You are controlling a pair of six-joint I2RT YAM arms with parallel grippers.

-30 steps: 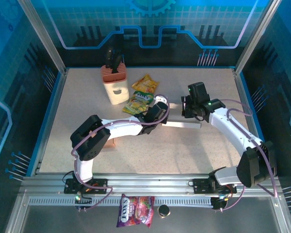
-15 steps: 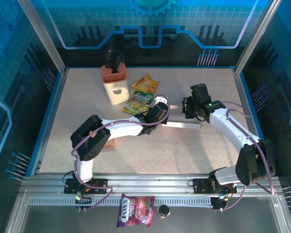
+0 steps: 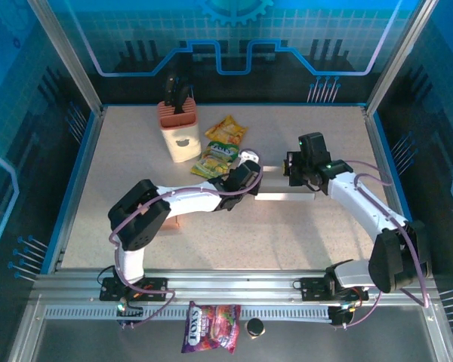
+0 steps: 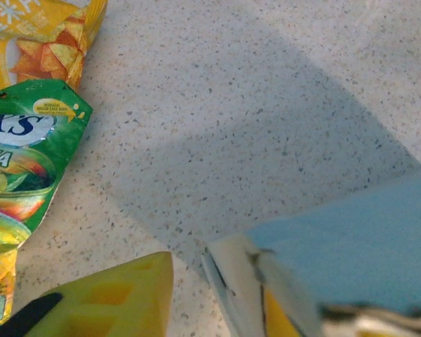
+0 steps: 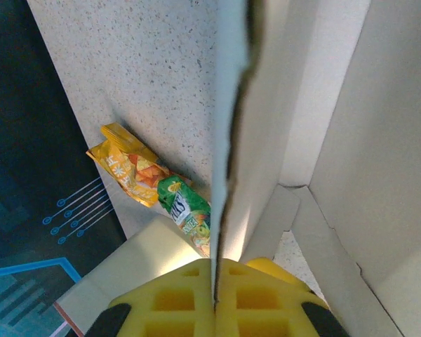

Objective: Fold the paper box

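Observation:
The paper box (image 3: 283,194) is a pale open cardboard box with upright walls lying mid-table between my two grippers. My right gripper (image 3: 297,172) sits at its far right end. In the right wrist view its yellow fingers (image 5: 168,302) are pressed together on a thin upright edge of the box (image 5: 323,105), so the right gripper (image 5: 215,281) is shut on it. My left gripper (image 3: 245,177) is at the box's left end. In the left wrist view the left gripper (image 4: 214,288) is open. One yellow finger (image 4: 105,302) stands clear of the box corner (image 4: 351,239); the other is behind the flap.
A yellow snack bag (image 3: 225,132) and a green one (image 3: 217,158) lie just beyond the left gripper. A beige holder with dark handles (image 3: 180,132) stands at the back left. A candy bag (image 3: 211,326) rests on the front rail.
The left gripper has opened and let go of the box's left end. The right gripper has closed on the box's edge and moved slightly down.

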